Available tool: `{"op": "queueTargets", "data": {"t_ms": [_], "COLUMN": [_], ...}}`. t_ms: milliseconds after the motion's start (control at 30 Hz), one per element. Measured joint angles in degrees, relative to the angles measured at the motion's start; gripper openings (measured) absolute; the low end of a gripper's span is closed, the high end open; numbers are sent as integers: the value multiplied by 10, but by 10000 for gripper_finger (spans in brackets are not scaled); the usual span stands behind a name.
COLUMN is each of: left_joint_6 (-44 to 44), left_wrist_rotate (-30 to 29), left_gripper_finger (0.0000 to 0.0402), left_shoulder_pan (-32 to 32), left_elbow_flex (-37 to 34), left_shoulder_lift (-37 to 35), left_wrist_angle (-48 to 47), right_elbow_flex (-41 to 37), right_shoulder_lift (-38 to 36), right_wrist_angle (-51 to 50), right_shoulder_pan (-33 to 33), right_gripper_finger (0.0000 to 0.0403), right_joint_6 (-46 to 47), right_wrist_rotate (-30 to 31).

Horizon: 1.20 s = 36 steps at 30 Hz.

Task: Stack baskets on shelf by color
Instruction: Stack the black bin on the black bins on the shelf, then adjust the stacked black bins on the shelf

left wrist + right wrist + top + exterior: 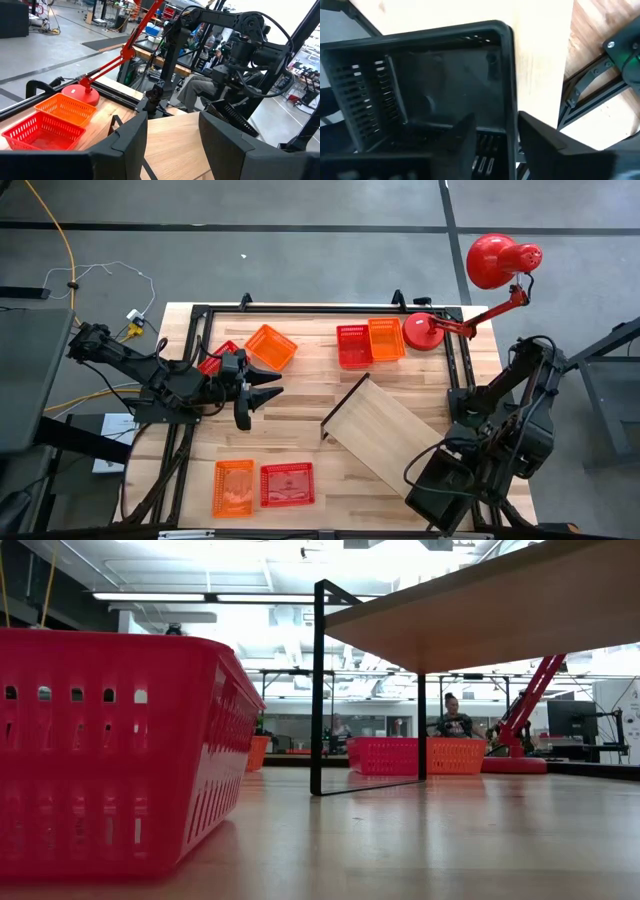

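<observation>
high view: the left hand [252, 402] sits left of centre over the surface [300, 430], its two dark fingers spread apart and holding nothing. just above it, in the upper left of the surface, lie a tilted orange basket [270, 346] and, partly hidden behind the arm, a red basket [216, 358]. in the upper middle a red basket [353, 346] and an orange basket [386, 339] stand touching side by side, with the round base of a red desk lamp [424, 332] just to their right. at the lower left an orange basket [234, 487] and a red basket [287, 484] lie side by side. the shelf [385, 430] runs slantwise from centre toward the lower right, its black bracket at the centre end. the right hand [455, 480] is at the lower right, at the shelf's far end, with a black basket [440, 495] under it.

low view: a red basket [115, 750] fills the left of the frame, close to the camera. the shelf [500, 610] crosses the upper right, its bracket [318, 690] standing on the surface. behind, in the middle, stand the red [385, 756] and orange [455, 756] pair, and a person [452, 717] sits in the room beyond.

left wrist view: the left hand's fingers [225, 145] stand wide apart at the bottom, over the pale shelf [175, 145]. the red and orange pair shows at the lower left.

right wrist view: the right hand's fingers [540, 137] stand part open astride the rim of the black basket [420, 90], which rests against the shelf [540, 60].
</observation>
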Motion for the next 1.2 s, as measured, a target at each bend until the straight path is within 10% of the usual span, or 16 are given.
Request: {"op": "queueTargets", "data": {"t_ms": [533, 1200], "left_joint_6": [-1, 0], "left_wrist_rotate": [0, 0], "left_gripper_finger": [165, 165], "left_shoulder_pan": [0, 0], "left_elbow_flex": [0, 0], "left_shoulder_lift": [0, 0], "left_wrist_angle": [0, 0], "right_elbow_flex": [0, 0], "right_shoulder_lift": [-32, -31], "right_wrist_angle": [94, 76], "right_shoulder_pan": [-20, -20], "right_gripper_finger": [197, 16], "right_joint_6": [-63, -146], "right_wrist_rotate": [31, 63]}}
